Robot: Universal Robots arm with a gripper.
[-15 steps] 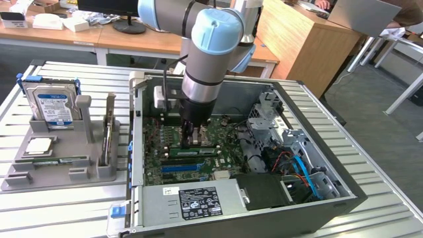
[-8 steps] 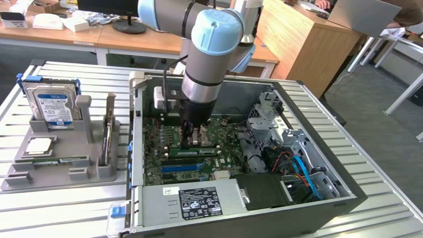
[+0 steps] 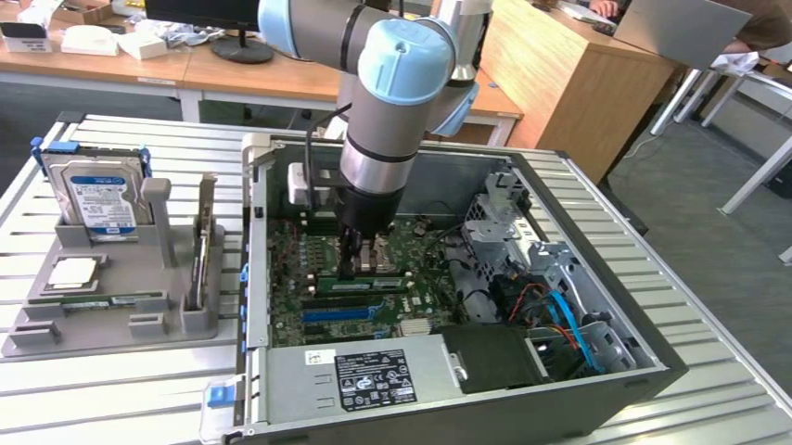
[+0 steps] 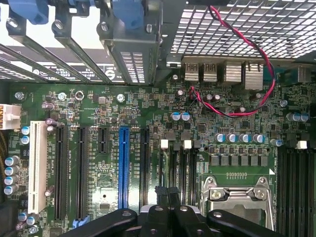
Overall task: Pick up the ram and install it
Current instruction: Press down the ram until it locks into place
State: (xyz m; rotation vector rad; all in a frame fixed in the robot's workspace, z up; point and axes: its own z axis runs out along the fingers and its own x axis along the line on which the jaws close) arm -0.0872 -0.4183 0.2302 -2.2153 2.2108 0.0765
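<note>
One ram [image 3: 362,281] under one closed claw [image 3: 362,269], one blue slot [image 3: 337,314].

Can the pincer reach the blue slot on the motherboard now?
Probably yes: the pincer hangs inside the open case, close to the blue slot, and nothing covers it.

Lab or office: wooden desks [image 3: 236,79], robot arm [image 3: 396,83], open PC case [image 3: 594,278].
</note>
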